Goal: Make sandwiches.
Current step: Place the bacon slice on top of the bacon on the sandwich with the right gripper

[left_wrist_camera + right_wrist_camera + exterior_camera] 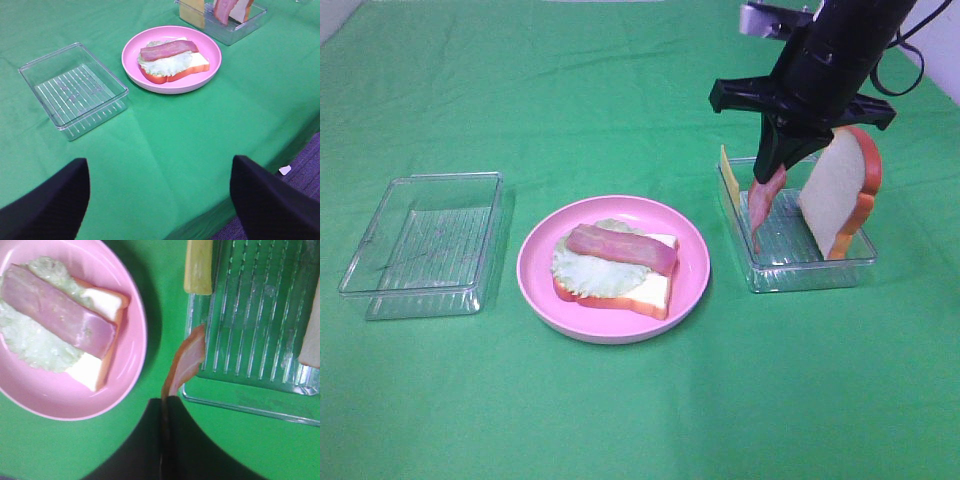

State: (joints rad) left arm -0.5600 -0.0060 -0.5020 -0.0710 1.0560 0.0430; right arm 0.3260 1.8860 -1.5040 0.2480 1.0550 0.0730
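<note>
The sandwich on the pink plate (535, 262) is a white bread slice (650, 292) with lettuce (582, 272) and a bacon strip (620, 248) on top. My right gripper (772, 172) is shut on a second bacon strip (767, 202), which hangs over the left end of the right clear box (810, 275). In the right wrist view that held bacon strip (187, 360) dangles from the shut gripper (164, 405) at the box edge. My left gripper (160, 200) stands open and empty, well back from the plate (212, 67).
The right box holds a leaning bread slice (840, 190) and an upright yellow cheese slice (729, 175). An empty clear box (425, 245) sits left of the plate. Green cloth covers the table, whose edge shows in the left wrist view.
</note>
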